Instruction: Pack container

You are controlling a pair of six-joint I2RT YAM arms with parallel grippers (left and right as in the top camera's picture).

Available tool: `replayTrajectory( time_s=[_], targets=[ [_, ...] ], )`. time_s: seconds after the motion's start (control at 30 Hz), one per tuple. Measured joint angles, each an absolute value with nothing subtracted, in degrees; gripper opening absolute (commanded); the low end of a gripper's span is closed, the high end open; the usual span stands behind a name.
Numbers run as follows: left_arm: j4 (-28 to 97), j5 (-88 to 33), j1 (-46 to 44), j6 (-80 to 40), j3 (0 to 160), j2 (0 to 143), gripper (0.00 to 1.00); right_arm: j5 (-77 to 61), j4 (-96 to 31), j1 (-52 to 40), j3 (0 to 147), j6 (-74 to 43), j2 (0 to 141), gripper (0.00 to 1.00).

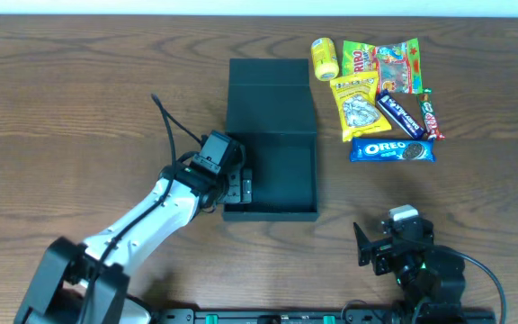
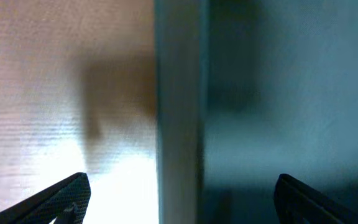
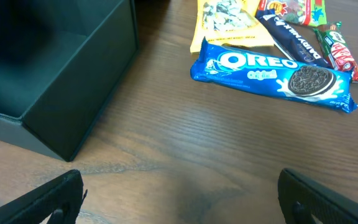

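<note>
I see the container [image 1: 272, 166] in the middle of the tabletop [image 1: 79, 90], its lid flap laid back on the far side. My left hand [image 2: 183, 190] is spread wide astride the container's left wall near the front corner, with one finger outside over the wood and the other inside the box. My right hand [image 3: 179, 193] is also spread wide and holding nothing, low over bare tabletop, with the container's front right corner ahead on its left and the Oreo packet [image 3: 272, 74] ahead on its right.
</note>
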State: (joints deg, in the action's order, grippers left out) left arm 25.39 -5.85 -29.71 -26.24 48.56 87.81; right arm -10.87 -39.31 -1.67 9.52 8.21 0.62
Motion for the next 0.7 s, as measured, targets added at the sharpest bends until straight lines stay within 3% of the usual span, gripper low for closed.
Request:
replayTrajectory(
  time_s=[0.4, 0.7],
  targets=[
    [38.0, -5.8, -29.7, -24.7, 57.9, 64.8, 0.95, -10.9, -39.3, -1.7, 9.5, 8.2, 0.6, 0.99],
    [38.8, -5.6, -29.7, -22.0, 57.9, 62.7, 0.95, -13.1, -34.0, -1.7, 9.4, 7.6, 0.6, 0.99]
  ],
)
